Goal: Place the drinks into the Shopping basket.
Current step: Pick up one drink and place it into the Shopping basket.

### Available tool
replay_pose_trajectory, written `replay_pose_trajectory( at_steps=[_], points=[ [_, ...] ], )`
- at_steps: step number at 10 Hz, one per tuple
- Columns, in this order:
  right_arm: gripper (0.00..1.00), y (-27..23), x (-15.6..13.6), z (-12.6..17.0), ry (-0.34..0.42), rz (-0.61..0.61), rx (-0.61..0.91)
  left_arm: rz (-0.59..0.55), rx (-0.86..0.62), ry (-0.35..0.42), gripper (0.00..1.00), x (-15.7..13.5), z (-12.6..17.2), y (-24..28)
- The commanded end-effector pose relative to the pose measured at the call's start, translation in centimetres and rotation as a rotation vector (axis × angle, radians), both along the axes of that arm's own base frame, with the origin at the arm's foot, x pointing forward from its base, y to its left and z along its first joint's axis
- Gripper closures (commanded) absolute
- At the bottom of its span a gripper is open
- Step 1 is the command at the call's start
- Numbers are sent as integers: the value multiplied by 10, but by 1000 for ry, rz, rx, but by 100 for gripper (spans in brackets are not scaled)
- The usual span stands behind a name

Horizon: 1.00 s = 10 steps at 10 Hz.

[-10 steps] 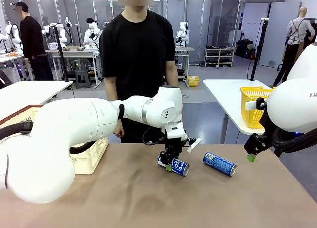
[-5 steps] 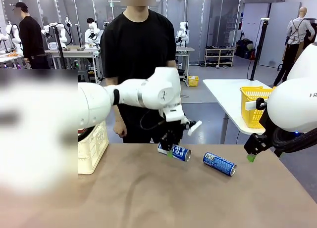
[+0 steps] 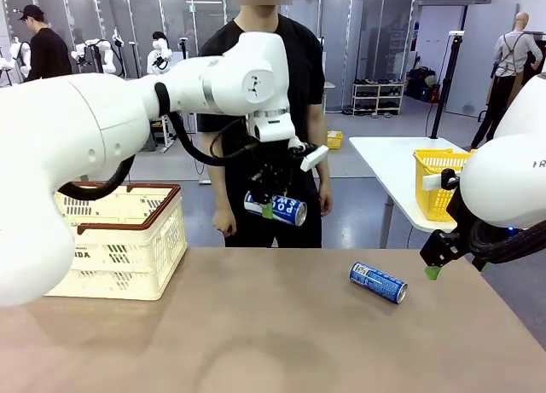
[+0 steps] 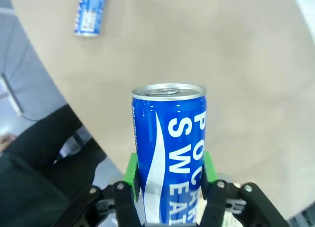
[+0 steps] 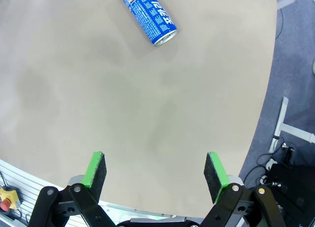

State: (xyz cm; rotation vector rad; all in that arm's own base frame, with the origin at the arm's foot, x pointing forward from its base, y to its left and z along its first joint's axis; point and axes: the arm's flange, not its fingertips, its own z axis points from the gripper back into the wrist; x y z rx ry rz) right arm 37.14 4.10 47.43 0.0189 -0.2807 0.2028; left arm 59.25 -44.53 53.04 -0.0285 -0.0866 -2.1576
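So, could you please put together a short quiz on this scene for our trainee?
1. True or false: the left gripper holds a blue Pocari Sweat can in the air, not yet over the Shopping basket.
2. The second blue can lies: A) in the Shopping basket; B) on the table; C) in the right gripper.
3. Fill in: the right gripper's jaws are ____.

Key: 1 true; 2 B; 3 open.
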Motion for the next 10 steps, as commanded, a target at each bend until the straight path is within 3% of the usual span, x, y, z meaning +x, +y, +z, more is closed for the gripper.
replay_pose_trajectory(
  at_steps=[1,5,8,10],
  points=[
    [0,-2,1,1,2,16,-7,53,35,-37,100,6,25,-2],
    [0,-2,1,1,2,16,-7,143,23,-106,100,-7,59,25],
    [0,-2,1,1,2,16,-7,86,-14,-94,100,-19,43,23],
    [0,-2,1,1,2,16,-7,121,2,-96,100,-3,58,27]
  ],
)
